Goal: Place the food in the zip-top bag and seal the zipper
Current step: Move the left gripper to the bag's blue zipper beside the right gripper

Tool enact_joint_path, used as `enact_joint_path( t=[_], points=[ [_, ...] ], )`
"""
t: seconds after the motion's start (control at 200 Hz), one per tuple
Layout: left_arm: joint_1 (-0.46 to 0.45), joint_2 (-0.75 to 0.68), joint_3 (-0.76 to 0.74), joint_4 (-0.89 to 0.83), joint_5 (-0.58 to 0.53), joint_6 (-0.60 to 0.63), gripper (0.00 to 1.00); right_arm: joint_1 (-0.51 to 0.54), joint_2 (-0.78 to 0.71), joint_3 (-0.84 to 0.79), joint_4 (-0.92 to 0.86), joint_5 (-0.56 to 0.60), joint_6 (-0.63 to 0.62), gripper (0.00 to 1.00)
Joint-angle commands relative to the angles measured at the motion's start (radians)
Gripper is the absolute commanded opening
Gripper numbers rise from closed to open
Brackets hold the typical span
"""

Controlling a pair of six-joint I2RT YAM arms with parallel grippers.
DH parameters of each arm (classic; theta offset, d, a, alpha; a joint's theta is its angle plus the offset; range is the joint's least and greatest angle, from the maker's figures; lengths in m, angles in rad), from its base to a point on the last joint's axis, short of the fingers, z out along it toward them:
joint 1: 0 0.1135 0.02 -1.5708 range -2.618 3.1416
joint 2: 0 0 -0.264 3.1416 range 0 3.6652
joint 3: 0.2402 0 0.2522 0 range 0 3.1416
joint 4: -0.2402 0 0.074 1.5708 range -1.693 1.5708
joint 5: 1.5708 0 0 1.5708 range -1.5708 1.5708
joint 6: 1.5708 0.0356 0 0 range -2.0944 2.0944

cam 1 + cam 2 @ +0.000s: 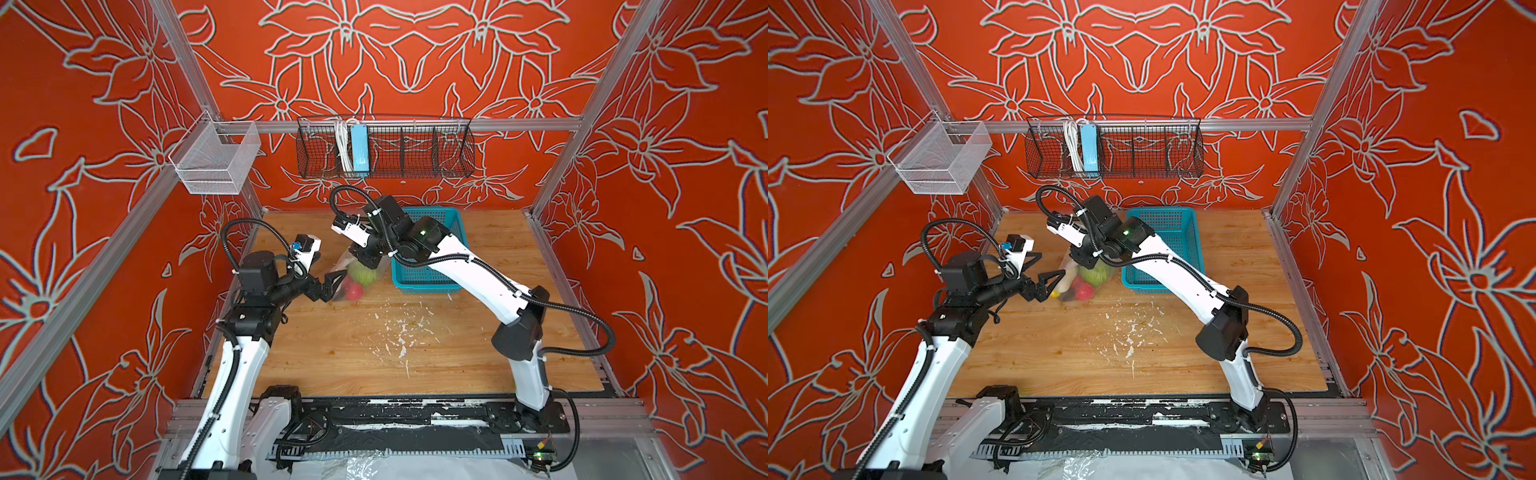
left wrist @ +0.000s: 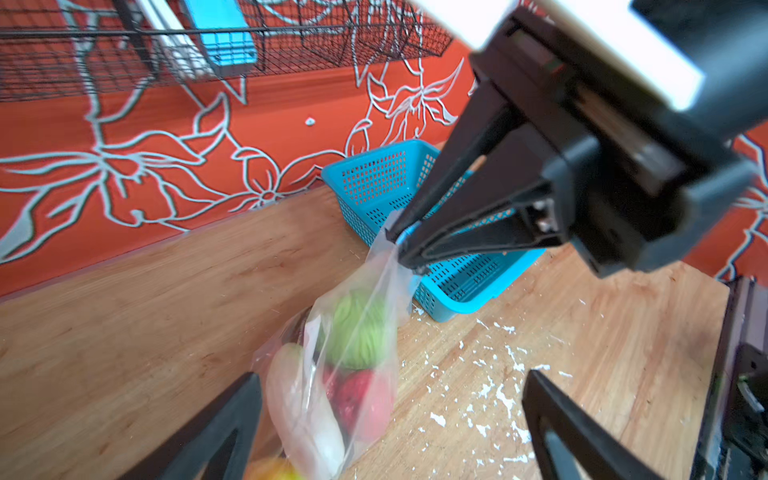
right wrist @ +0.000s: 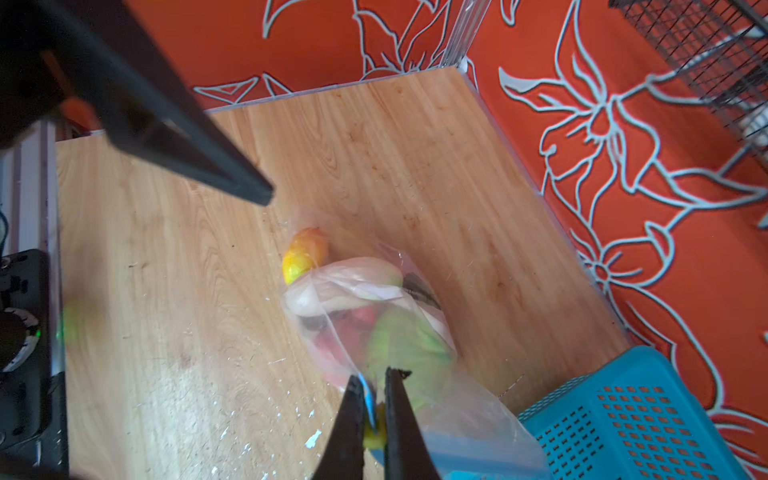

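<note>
While the right gripper (image 3: pixel 374 376) pinches the blue zipper (image 3: pixel 369 399) and the bag (image 2: pixel 376 286) sags just below it with food (image 2: pixel 357 328) inside, the left gripper (image 1: pixel 336 286) hangs spread beside that load; sealing seems in hand, and next likely needs the rim held taut.

Clear zip-top bag (image 2: pixel 376 286) hangs stretched from its blue zipper (image 3: pixel 369 400) corner, with the green cabbage (image 2: pixel 358 328), red fruit (image 2: pixel 353 395) and pale cucumber (image 2: pixel 299 409) slumped at the bottom.
</note>
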Motion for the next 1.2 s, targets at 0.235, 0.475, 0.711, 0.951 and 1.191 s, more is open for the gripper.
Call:
enact_joint_path(
  t=[0.235, 0.475, 0.711, 0.951, 1.191],
  points=[
    [-0.002, -0.003, -0.029, 0.139, 0.079, 0.157, 0.97, -0.005, -0.120, -0.093, 0.077, -0.084, 0.003, 0.00],
    [-0.043, 0.065, 0.064, -0.025, 0.042, 0.295, 0.97, -0.009, -0.130, -0.119, 0.088, -0.127, 0.003, 0.00],
    [-0.138, 0.128, 0.087, -0.016, 0.041, 0.379, 0.97, -0.008, -0.139, -0.131, 0.095, -0.157, -0.001, 0.00],
    [-0.189, 0.213, 0.170, -0.075, 0.025, 0.436, 0.96, -0.010, -0.161, -0.168, 0.110, -0.159, -0.007, 0.00],
    [-0.214, 0.225, 0.164, -0.086, 0.004, 0.458, 0.63, -0.013, -0.162, -0.176, 0.088, -0.134, -0.020, 0.00]
  ],
)
